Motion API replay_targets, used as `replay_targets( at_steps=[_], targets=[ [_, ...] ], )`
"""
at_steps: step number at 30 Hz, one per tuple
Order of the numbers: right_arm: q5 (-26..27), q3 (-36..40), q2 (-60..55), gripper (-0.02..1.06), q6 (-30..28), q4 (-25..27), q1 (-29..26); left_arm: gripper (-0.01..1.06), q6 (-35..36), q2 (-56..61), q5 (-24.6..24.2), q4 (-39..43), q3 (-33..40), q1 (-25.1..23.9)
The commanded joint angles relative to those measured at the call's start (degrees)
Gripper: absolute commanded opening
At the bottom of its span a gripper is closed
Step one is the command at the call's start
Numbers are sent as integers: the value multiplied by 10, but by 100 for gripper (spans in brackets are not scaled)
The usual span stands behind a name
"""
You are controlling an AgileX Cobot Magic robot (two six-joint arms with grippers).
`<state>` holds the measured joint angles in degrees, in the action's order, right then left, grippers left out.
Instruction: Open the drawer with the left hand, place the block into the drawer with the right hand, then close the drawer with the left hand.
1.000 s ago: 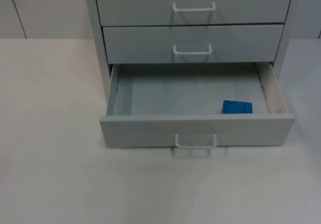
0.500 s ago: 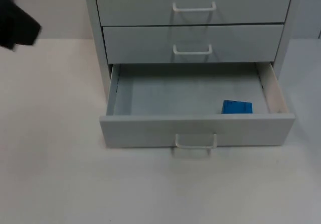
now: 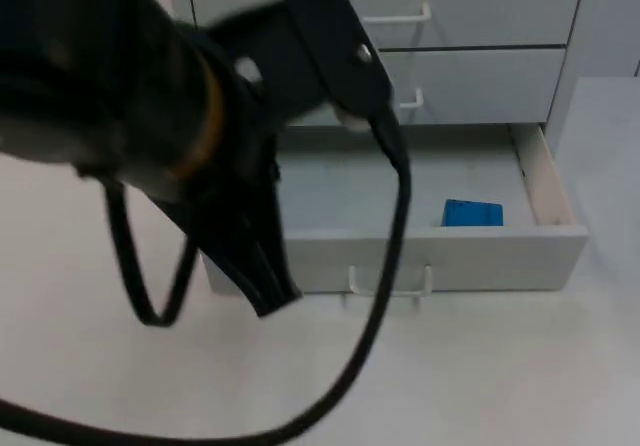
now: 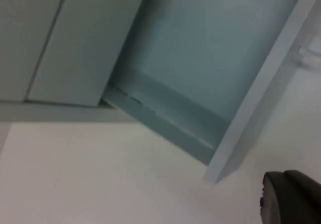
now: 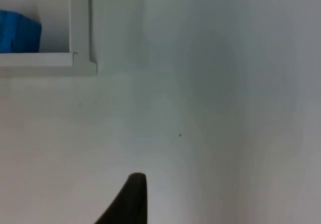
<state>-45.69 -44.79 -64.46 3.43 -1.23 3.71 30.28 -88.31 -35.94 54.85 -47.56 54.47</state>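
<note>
Item: left gripper [image 3: 262,286], newly swung in over the pale grey bottom drawer [image 3: 400,256]; fingers shut. Small blue block [image 3: 472,212] lies inside, beyond and right of it. Right gripper [image 5: 131,196] waits outside, state unclear.

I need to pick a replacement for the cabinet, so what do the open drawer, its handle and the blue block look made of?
The drawer looks like painted sheet metal or laminate: thin, flat, matte grey walls. Its handle seems a white coated wire or plastic loop. The blue block looks like matte plastic or painted wood; I cannot tell which.
</note>
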Motion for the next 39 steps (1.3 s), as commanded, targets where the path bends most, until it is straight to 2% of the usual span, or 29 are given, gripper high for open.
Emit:
replay_targets(
  at_steps=[1,5,11,20,29,32,35,39],
  targets=[
    [4,3,2,105,-3,0,2,0,39,-28,27,42,-4,5],
    [5,3,2,105,-3,-1,2,0,131,-84,70,149,-4,5],
    [10,3,2,105,-3,-3,2,0,208,-143,69,252,-4,5],
    [15,3,2,105,-3,-17,2,0,234,-200,94,284,-9,5],
    [15,3,2,105,-3,-17,2,0,306,-266,63,391,-31,5],
    [15,3,2,105,-3,-17,2,0,360,-293,27,451,-42,2],
    [16,3,2,105,-3,-17,2,0,387,-303,-3,451,-56,1],
    [20,3,2,105,-3,-17,2,0,390,-307,9,451,-76,-16]
  ],
)
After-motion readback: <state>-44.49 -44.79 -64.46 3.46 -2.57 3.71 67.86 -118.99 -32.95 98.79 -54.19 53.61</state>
